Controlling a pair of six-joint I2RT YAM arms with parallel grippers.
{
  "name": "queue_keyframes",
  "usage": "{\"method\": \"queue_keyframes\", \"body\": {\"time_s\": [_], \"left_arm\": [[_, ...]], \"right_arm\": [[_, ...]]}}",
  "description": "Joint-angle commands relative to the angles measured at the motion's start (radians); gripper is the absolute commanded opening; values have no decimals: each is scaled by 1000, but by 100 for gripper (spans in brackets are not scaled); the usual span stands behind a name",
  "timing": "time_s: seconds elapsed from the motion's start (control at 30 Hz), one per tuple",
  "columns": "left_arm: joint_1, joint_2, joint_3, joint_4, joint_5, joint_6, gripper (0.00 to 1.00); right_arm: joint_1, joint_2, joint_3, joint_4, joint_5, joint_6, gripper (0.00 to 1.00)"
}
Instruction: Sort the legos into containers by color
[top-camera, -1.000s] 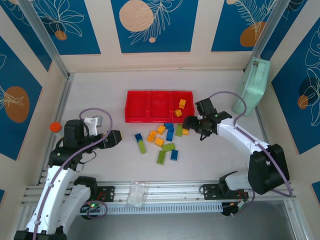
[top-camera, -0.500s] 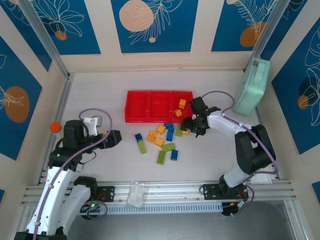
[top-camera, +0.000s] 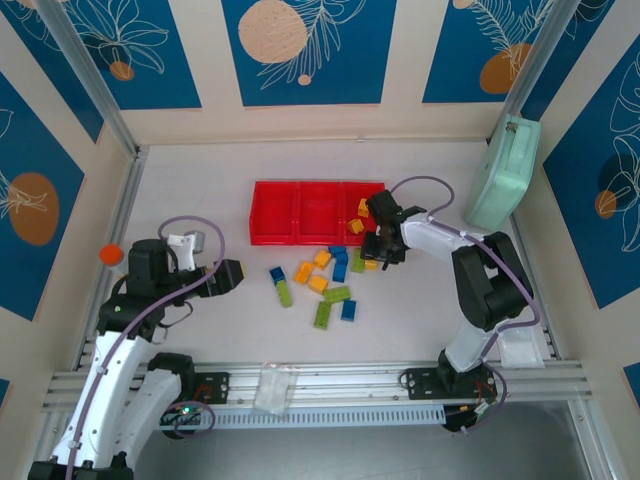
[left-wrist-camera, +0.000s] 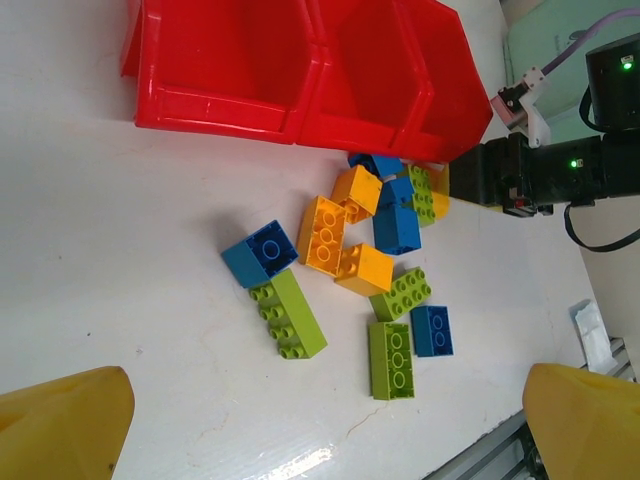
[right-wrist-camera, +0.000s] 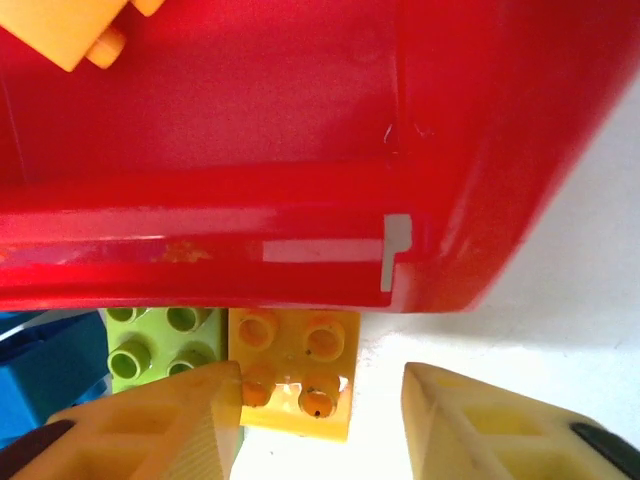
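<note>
Right now the right gripper (top-camera: 376, 248) sits low at the near right corner of the containers (top-camera: 300, 238), its jaws partly open and holding nothing. In the right wrist view a yellow-orange square brick (right-wrist-camera: 296, 385) lies on the bench against the near wall of the containers (right-wrist-camera: 250, 230). It touches one finger (right-wrist-camera: 160, 420), while the other finger (right-wrist-camera: 480, 420) stands apart from it. A lime green brick (right-wrist-camera: 160, 345) lies just beside the square one, also under that wall. Two yellow-orange legos (top-camera: 365, 207) lie in the right bin. The other loose bricks (top-camera: 320, 280) are scattered on the bench (top-camera: 200, 190) just near of the tray, blue, lime green and yellow-orange mixed together, some touching. A blue square brick (left-wrist-camera: 262, 252) rests against a long lime brick (left-wrist-camera: 290, 320) at the left of the group. The left gripper (top-camera: 235, 275) hovers above the bench well to the left of the pile, spread wide and empty, its yellow fingers (left-wrist-camera: 65, 430) at the lower corners of its own view. A mint-green case (top-camera: 503, 170) leans at the far right.
</note>
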Motion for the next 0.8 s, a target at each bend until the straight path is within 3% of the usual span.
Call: {"method": "queue_keyframes", "body": {"time_s": [0.0, 0.33, 0.57, 0.77], "left_arm": [[-7, -14, -4, 3, -28, 8, 99], [-7, -3, -4, 3, -29, 6, 99], [-7, -4, -4, 4, -23, 7, 99], [-6, -11, -6, 10, -3, 9, 99]], "right_arm": [[-16, -22, -55, -25, 56, 4, 45], [-106, -245, -190, -44, -19, 37, 44], [-95, -291, -135, -103, -38, 59, 66], [-74, -195, -117, -61, -66, 49, 71]]}}
